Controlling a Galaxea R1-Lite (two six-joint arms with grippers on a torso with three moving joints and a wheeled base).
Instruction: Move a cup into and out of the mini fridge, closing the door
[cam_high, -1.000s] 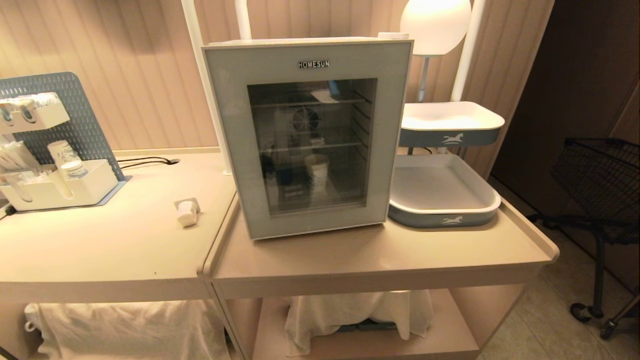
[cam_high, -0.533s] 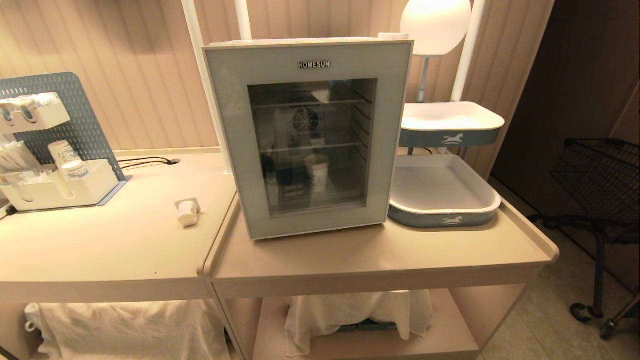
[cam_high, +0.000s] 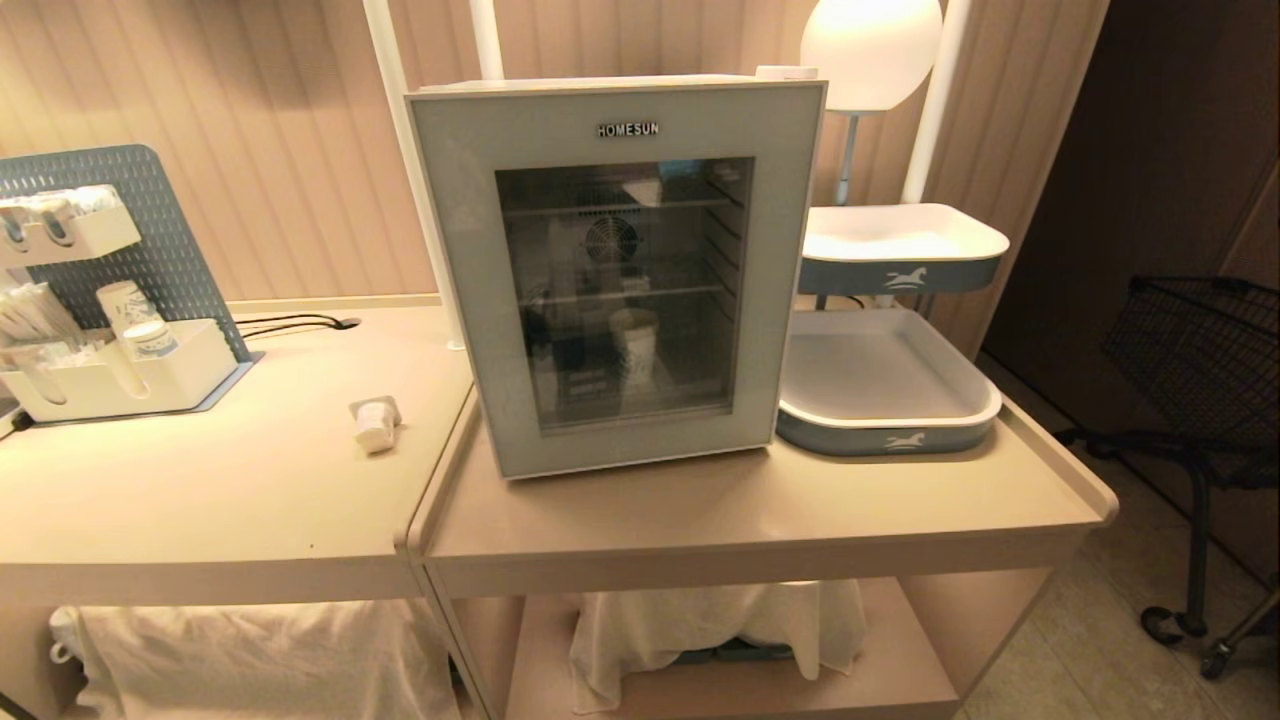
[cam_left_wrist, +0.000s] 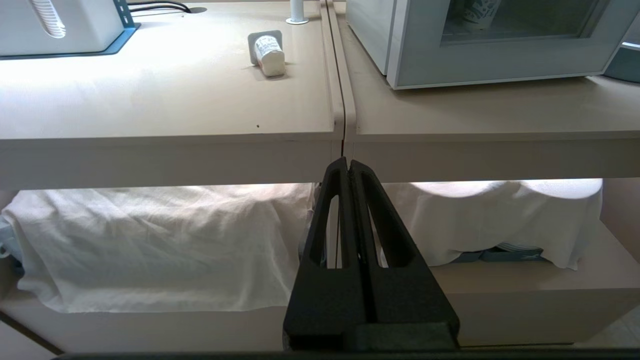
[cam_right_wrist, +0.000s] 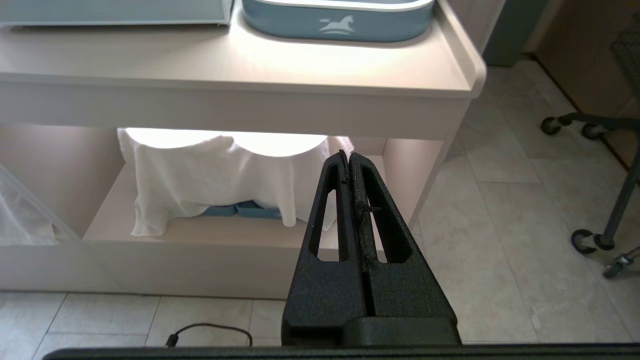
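The mini fridge (cam_high: 600, 82) stands on the right-hand table, and its door (cam_high: 450, 250) is shut. Through the glass I see a taller blue-patterned paper cup (cam_high: 635, 345) on the fridge floor. The cup (cam_high: 374, 427), small, squat and white, lies on its side on the left table, to the left of the fridge; the left wrist view shows the cup (cam_left_wrist: 270, 52) too. My left gripper (cam_left_wrist: 348, 162) is shut and empty, low before the seam between the two tables. Below the right table's front edge my right gripper (cam_right_wrist: 347, 155) is shut and empty. Neither arm shows in the head view.
A white organizer (cam_high: 130, 380) with paper cups stands at the far left. Two blue-and-white trays (cam_high: 885, 435) (cam_high: 900, 270) sit right of the fridge, under a lamp (cam_high: 870, 50). White cloths (cam_high: 700, 620) cover the lower shelves. A wire cart (cam_high: 1200, 370) stands on the floor at right.
Nothing on the tables has moved and the door stays shut. Only a faint reflection near the top of the door glass has shifted.
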